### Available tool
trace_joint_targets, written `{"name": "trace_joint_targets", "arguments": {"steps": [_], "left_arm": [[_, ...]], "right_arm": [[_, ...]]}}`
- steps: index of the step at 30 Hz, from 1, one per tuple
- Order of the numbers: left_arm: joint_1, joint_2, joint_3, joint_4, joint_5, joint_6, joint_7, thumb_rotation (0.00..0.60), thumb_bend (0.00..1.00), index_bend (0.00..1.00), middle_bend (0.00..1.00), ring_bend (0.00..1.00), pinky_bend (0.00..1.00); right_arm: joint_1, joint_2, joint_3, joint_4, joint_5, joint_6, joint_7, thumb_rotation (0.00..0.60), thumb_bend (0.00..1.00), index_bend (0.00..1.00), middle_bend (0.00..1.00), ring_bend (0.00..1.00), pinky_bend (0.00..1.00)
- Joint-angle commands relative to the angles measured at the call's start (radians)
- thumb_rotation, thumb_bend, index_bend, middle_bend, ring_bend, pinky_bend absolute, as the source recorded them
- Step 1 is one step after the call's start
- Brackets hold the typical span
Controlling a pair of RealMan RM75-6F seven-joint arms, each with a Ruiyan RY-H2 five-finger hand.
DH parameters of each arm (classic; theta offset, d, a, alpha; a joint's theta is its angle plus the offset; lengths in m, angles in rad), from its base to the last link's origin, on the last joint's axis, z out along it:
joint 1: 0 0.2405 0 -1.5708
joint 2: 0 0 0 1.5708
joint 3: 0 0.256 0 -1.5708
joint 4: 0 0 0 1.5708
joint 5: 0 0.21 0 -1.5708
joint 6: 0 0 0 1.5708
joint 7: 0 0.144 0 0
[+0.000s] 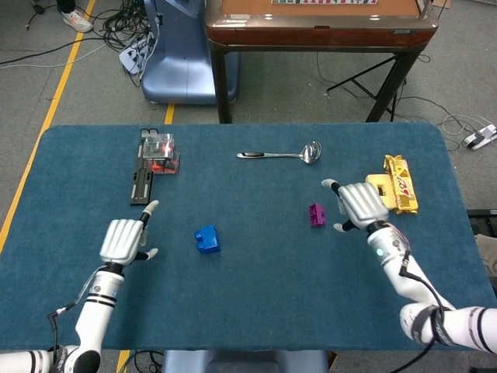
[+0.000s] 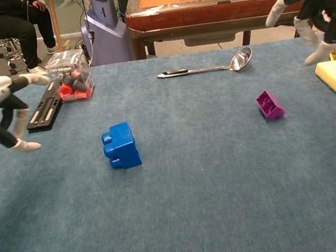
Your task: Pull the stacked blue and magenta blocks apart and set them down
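Okay, both hands (image 1: 124, 239) (image 1: 361, 203) released, fingers spread; small blue plastic block (image 1: 207, 238) and magenta plastic block (image 1: 317, 214) look light, rigid — pinch sidewalls.

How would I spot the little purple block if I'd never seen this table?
Start at the blue table and find the metal spoon near its far edge. Come toward the robot from the spoon's bowl: the purple block lies alone on the cloth, tipped over. It is smaller than the blue block to its left.

Head high overhead, chest low, shared table (image 1: 256, 295)
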Motion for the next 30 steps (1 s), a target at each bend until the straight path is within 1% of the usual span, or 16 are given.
{"name": "trace_joint_targets", "arguments": {"steps": [1, 3, 6, 10, 11, 14, 17, 22, 26, 30], "left_arm": [[0.093, 0.062, 0.076, 0.055, 0.096, 0.07, -0.077, 0.6, 0.03, 0.17, 0.61, 0.64, 0.92], [0.129, 0.084, 0.104, 0.094, 0.151, 0.106, -0.097, 0.6, 0.03, 0.18, 0.6, 0.63, 0.91], [0.175, 0.097, 0.127, 0.168, 0.221, 0.163, -0.128, 0.6, 0.03, 0.19, 0.6, 0.63, 0.91], [0.231, 0.138, 0.149, 0.219, 0.261, 0.19, -0.17, 0.6, 0.03, 0.19, 0.59, 0.61, 0.87], [0.241, 0.151, 0.157, 0.228, 0.275, 0.193, -0.176, 0.6, 0.03, 0.19, 0.58, 0.6, 0.86], [0.273, 0.19, 0.186, 0.264, 0.325, 0.207, -0.189, 0.589, 0.03, 0.19, 0.54, 0.57, 0.84], [0.318, 0.222, 0.189, 0.266, 0.335, 0.235, -0.206, 0.561, 0.03, 0.19, 0.53, 0.54, 0.82], [0.372, 0.255, 0.186, 0.285, 0.355, 0.268, -0.249, 0.565, 0.03, 0.19, 0.53, 0.54, 0.82], [0.401, 0.252, 0.182, 0.331, 0.366, 0.265, -0.254, 0.573, 0.03, 0.2, 0.53, 0.54, 0.82], [0.422, 0.24, 0.164, 0.35, 0.37, 0.262, -0.268, 0.588, 0.03, 0.2, 0.53, 0.54, 0.82]], "right_arm": [[-0.146, 0.059, -0.056, -0.015, -0.185, 0.131, 0.083, 0.6, 0.0, 0.27, 0.56, 0.54, 0.68], [-0.203, 0.065, -0.069, -0.008, -0.244, 0.185, 0.113, 0.6, 0.0, 0.28, 0.55, 0.52, 0.65], [-0.272, 0.067, -0.079, 0.012, -0.308, 0.244, 0.169, 0.6, 0.0, 0.3, 0.53, 0.51, 0.62], [-0.374, 0.052, -0.097, 0.07, -0.404, 0.341, 0.222, 0.6, 0.0, 0.32, 0.52, 0.49, 0.6], [-0.395, 0.046, -0.1, 0.085, -0.42, 0.364, 0.216, 0.6, 0.0, 0.33, 0.52, 0.49, 0.59], [-0.462, 0.01, -0.108, 0.139, -0.465, 0.458, 0.138, 0.6, 0.0, 0.33, 0.52, 0.48, 0.59], [-0.524, -0.022, -0.108, 0.168, -0.501, 0.521, 0.128, 0.6, 0.0, 0.34, 0.51, 0.47, 0.58], [-0.584, -0.031, -0.094, 0.195, -0.53, 0.556, 0.164, 0.6, 0.0, 0.34, 0.51, 0.47, 0.58], [-0.614, -0.031, -0.083, 0.203, -0.544, 0.554, 0.187, 0.6, 0.0, 0.34, 0.51, 0.47, 0.58], [-0.639, -0.03, -0.066, 0.207, -0.553, 0.549, 0.203, 0.6, 0.0, 0.34, 0.51, 0.47, 0.58]]}}
